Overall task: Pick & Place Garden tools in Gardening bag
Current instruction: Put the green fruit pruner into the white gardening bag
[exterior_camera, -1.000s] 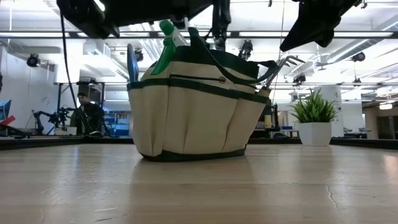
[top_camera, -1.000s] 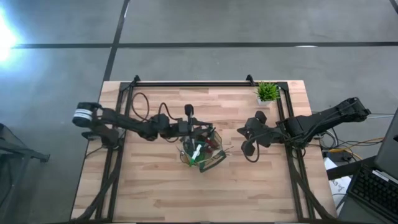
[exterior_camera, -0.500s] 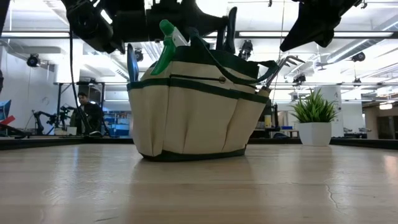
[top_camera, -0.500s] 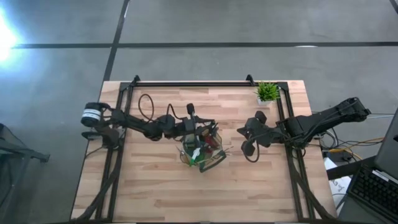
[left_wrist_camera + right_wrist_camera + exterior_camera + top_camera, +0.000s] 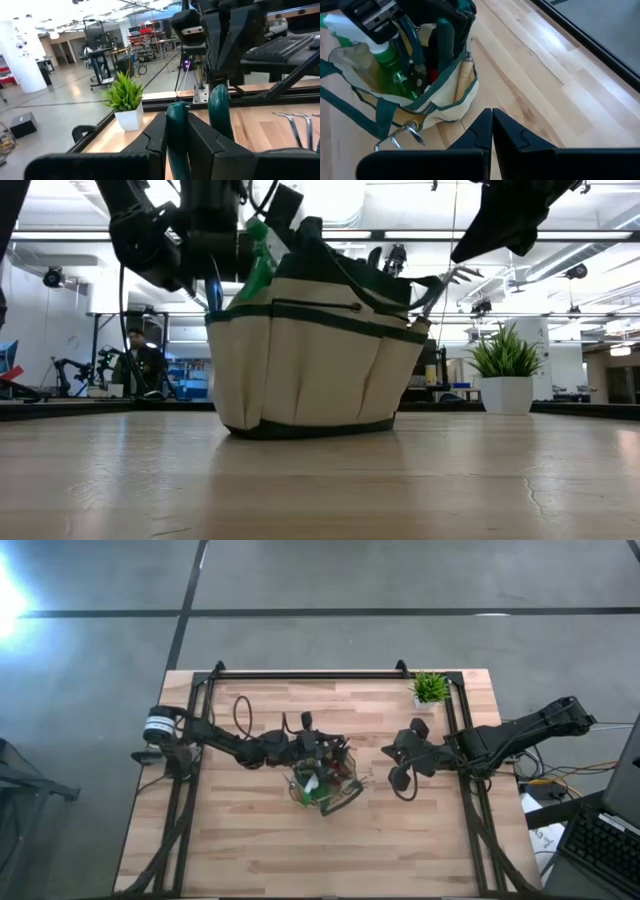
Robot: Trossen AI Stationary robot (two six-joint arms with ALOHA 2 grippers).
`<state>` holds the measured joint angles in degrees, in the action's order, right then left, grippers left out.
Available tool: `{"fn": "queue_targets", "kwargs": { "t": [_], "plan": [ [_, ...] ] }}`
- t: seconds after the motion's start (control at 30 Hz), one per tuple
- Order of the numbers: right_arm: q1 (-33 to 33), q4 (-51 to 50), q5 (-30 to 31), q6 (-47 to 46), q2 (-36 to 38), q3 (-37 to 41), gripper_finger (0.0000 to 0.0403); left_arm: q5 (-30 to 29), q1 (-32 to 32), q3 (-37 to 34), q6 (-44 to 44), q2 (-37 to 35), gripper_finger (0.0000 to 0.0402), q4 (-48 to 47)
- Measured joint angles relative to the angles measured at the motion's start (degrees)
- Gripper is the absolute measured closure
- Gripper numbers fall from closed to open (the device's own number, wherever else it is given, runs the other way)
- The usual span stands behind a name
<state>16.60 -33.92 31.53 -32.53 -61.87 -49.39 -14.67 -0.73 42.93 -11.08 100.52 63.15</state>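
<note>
- Round cream fabric gardening bag with dark green rim (image 5: 325,783) (image 5: 310,355) (image 5: 427,95) stands upright near the middle of the light wooden bench (image 5: 260,840) — same spot as half a second ago.
- Left end effector (image 5: 318,753) (image 5: 185,140) is over the bag's rim on the left arm's side. Since the last frame it has reached further in and lower; in the low view its dark bulk now covers the bag's top left.
- Its fingers (image 5: 202,145) are closed on one dark green rubber-coated tool handle (image 5: 176,135); a second, matching handle (image 5: 220,112) stands just beside, outside the fingers.
- Those handles stood clear above the rim half a second ago in the low view; now they sit lower.
- Inside the bag: green plastic spray bottle with white collar (image 5: 387,62) (image 5: 258,265), a red piece (image 5: 434,75) deep between the tools.
- Silver metal rake tines (image 5: 455,278) (image 5: 400,135) stick out of an outer pocket on the right arm's side, unchanged.
- Right end effector (image 5: 398,768) (image 5: 491,131) waits above the bench beside the bag, fingers closed, holding nothing — no shift.
- Small green potted plant in a white pot (image 5: 430,688) (image 5: 505,370) (image 5: 125,102) sits at the bench's far corner.
- A person (image 5: 140,365) sits in the room behind.
</note>
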Motion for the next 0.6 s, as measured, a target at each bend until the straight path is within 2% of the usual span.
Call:
{"fn": "queue_targets", "kwargs": {
  "t": [0.4,0.6],
  "plan": [
    [0.0,-0.12,0.0,0.24,0.0,0.0,0.0394,-0.36,-0.76,-2.6,1.75,-0.49,0.0351,-3.65],
    [0.0,-0.08,0.0,0.22,0.0,0.0,0.0394,0.5,-0.76,-2.65,2.65,-0.43,0.0314,-6.28]
  ]
}}
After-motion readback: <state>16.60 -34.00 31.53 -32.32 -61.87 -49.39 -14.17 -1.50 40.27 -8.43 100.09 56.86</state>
